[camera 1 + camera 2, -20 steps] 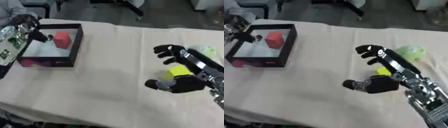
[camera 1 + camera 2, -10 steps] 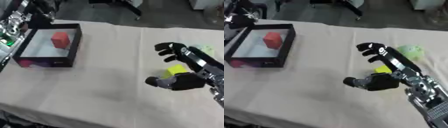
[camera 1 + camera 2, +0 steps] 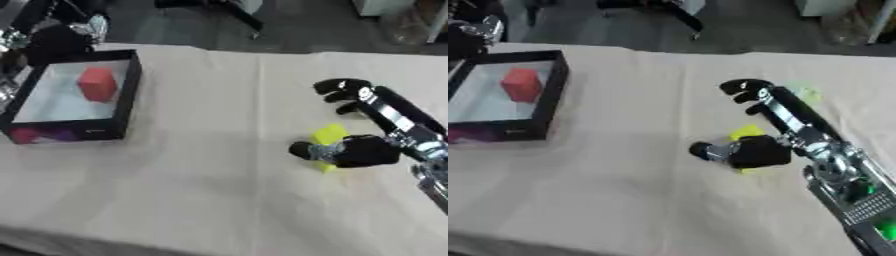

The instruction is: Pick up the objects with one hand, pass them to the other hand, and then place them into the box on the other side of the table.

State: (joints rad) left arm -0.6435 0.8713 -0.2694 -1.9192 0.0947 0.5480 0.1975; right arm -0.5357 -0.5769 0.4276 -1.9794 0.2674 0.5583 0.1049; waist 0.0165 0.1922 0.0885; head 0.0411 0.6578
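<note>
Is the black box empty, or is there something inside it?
Not empty. A red block lies inside the black box, on its pale floor near the far side. Nothing else shows inside it.

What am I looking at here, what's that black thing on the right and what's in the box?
These are two pictures of one moment, taken by the two eyes of a camera in a humanoid robot's head, looking down at a table with a beige cloth. The black thing is the robot's right hand on its arm, reaching in from the right. It sits over a yellow block, open and well above it; it isn't gripping the block. Behind the arm, the right eye view shows something pale green. On the left stands a black box holding a red block. The robot's left hand shows dark at the box's far corner, too unclear to read.
</note>
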